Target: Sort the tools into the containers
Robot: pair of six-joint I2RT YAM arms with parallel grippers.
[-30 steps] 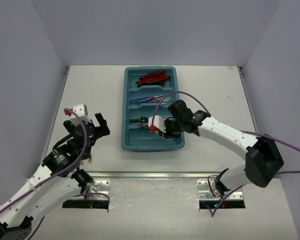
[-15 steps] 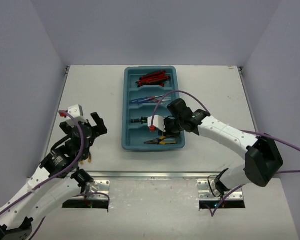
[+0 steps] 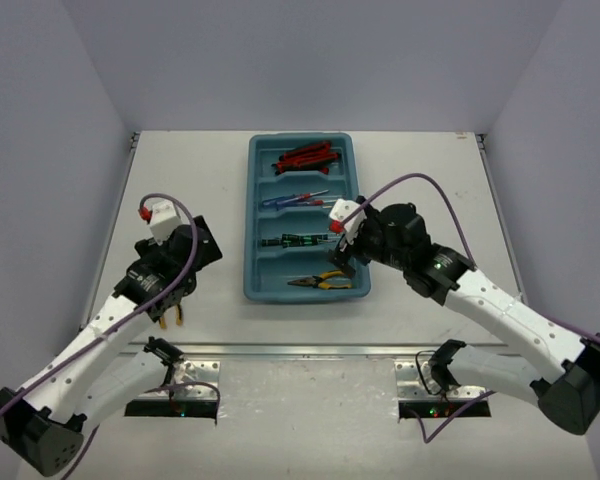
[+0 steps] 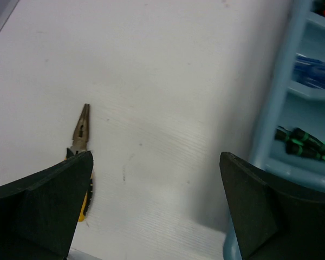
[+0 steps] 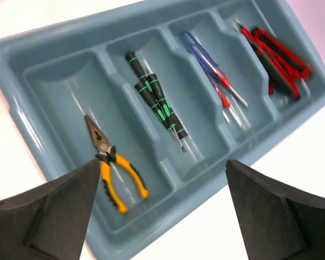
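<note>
A teal tray (image 3: 252, 215) with four compartments lies mid-table. From far to near they hold red-black utility knives (image 3: 308, 158), blue and red-handled screwdrivers (image 3: 295, 198), black-green screwdrivers (image 3: 295, 240) and yellow-handled pliers (image 3: 320, 282). A second pair of yellow-handled pliers (image 4: 82, 135) lies on the table left of the tray, partly behind my left finger. My left gripper (image 4: 157, 206) is open and empty, hovering just beside these pliers (image 3: 178, 316). My right gripper (image 5: 162, 211) is open and empty over the tray's near right corner, above the tray's pliers (image 5: 114, 165).
The tray's long side wall (image 4: 281, 103) stands close to the right of my left gripper. White enclosure walls surround the table. A metal rail (image 3: 300, 350) runs along the near edge by the arm bases.
</note>
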